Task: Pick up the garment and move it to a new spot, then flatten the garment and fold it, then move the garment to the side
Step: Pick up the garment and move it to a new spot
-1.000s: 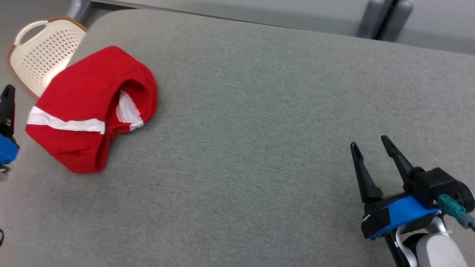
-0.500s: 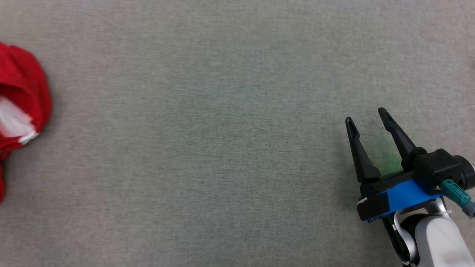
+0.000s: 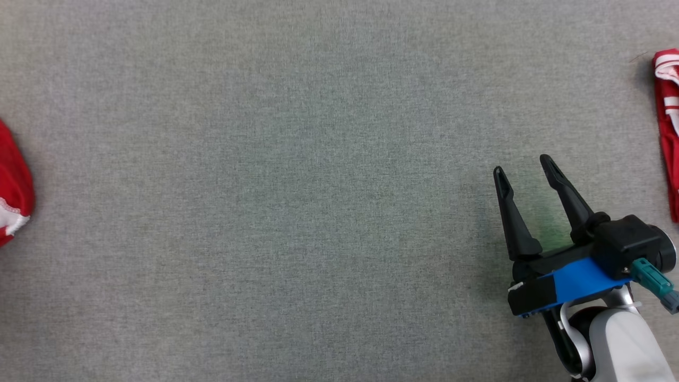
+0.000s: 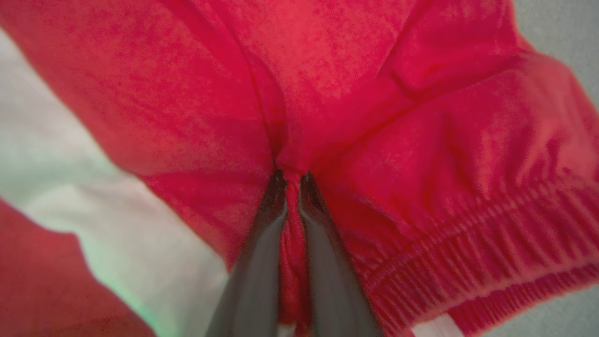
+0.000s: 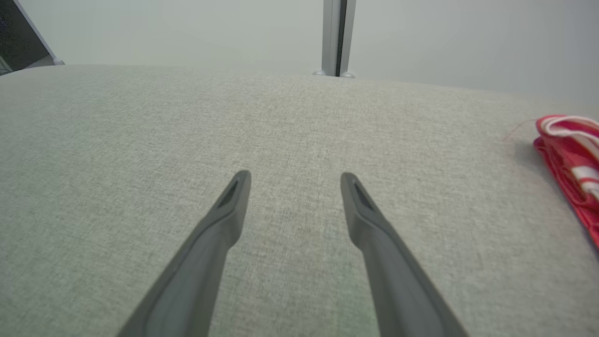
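No words, numbers, brands or signs can be read. Nothing is printed on the red garment [image 4: 421, 140], the grey cushion [image 3: 318, 185] or the right gripper [image 3: 522, 164].

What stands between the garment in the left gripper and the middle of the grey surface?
Nothing visible. The left gripper is shut on the red garment, and the grey surface runs unobstructed to the open right gripper. A second red-and-white cloth lies farther right.
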Motion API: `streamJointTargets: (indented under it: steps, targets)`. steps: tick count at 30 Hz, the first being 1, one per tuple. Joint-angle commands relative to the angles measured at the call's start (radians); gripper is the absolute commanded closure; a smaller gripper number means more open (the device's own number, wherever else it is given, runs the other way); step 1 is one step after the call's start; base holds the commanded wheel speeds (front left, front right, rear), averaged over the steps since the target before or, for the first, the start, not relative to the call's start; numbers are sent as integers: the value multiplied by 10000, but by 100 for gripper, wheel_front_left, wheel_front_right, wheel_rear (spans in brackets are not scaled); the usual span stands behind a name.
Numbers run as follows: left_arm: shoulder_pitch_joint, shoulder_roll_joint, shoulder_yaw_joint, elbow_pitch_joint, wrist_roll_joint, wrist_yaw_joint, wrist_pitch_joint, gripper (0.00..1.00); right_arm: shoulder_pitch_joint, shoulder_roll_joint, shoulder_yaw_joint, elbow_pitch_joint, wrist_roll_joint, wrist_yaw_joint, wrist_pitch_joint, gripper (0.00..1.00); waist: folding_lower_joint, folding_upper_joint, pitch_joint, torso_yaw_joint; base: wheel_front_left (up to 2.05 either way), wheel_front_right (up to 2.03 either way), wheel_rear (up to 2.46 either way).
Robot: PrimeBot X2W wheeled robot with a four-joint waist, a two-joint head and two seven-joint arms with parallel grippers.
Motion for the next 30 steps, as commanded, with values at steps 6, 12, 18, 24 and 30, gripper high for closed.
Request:
streamJointTargets:
  steps: [6,12,18,24,30]
  targets:
    - [-29,-13,-25,-700,140,-619,-748,100,145,67,-43,182,107,5,-116,0,1,0,-920,207,0,0,0]
    - [-626,-70,-191,-1686,160,-1302,-1409,100,389,143,88,551,316,5,-220,0,1,0,-2170,446,0,0,0]
    - [-1346,-274,-795,-2928,143,-1675,-1283,100,811,239,31,920,551,5,-306,0,1,0,-3542,555,0,0,0]
    - [-2119,-719,-1760,-4077,63,-1928,-786,100,1092,298,-37,928,712,5,-263,0,1,0,-4279,393,0,0,0]
    - [-2400,-1619,-3089,-5160,-82,-2049,-212,100,1176,312,-4,712,723,5,-104,0,1,0,-4378,-212,0,0,0]
